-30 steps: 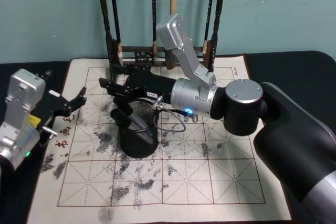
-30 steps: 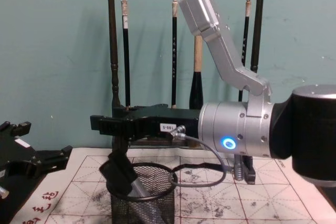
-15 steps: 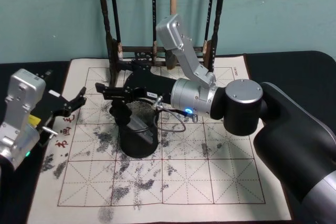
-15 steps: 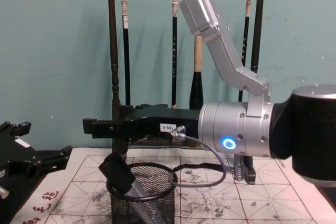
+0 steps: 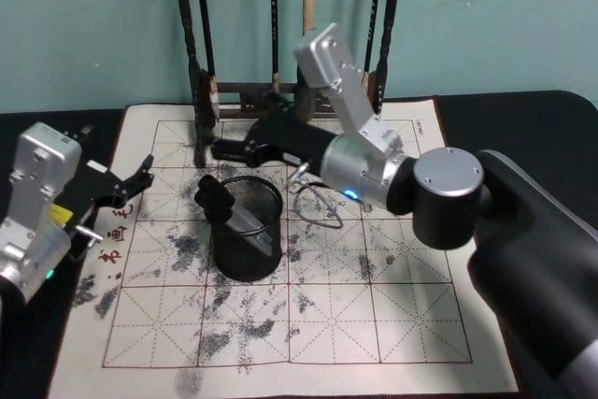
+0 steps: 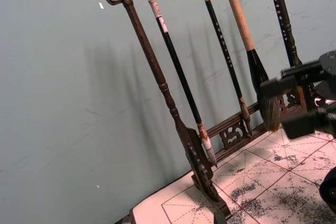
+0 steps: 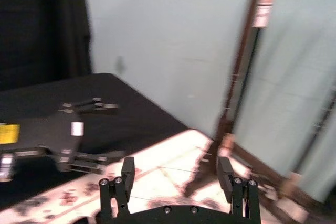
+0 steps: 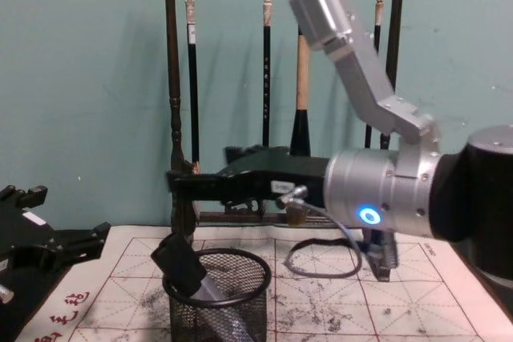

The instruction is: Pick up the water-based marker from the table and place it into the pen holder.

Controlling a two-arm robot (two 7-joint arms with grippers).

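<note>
One water-based marker point(image 5: 227, 208), black-capped with a pale barrel, leans tilted inside the black mesh pen holder point(image 5: 246, 248). We see the right gripper point(image 5: 217, 150) just behind the holder, fingers spread and empty; the left gripper point(image 5: 138, 178), left of the holder, is spread too.

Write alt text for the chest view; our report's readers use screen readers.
A marker leans inside the black mesh pen holder, its dark cap over the rim, while the right gripper hangs open and empty just above. Behind stands a brush rack with hanging brushes; the left gripper rests open at the left edge.
</note>
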